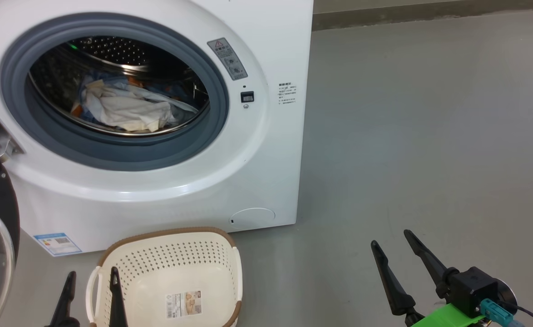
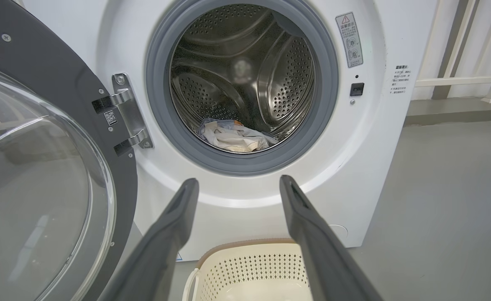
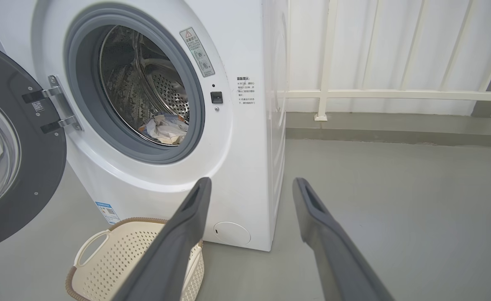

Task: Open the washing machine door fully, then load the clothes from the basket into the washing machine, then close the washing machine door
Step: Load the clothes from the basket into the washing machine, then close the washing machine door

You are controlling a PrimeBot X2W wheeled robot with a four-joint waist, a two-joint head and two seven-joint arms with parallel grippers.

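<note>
Crumpled pale fabric clothes [image 1: 125, 109] are heaped inside the boxy white washing machine [image 1: 266, 172]; its grey sticker [image 1: 228, 59] is unreadable; left gripper [image 1: 92, 271] and right gripper [image 1: 391, 237] are spread apart.

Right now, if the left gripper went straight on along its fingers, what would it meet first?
Probably the white front of the washing machine, just below the gasket. The open left gripper points there, above the basket; depth is unclear.

The white washing machine [image 1: 266, 159] stands with its black-ringed glass door [image 2: 40, 167] swung wide to the left. The clothes [image 1: 125, 106] lie crumpled low in the drum [image 2: 287, 71]. The cream basket [image 1: 171, 259] sits on the floor [image 1: 430, 136] just before the machine, its labelled bottom bare.
</note>
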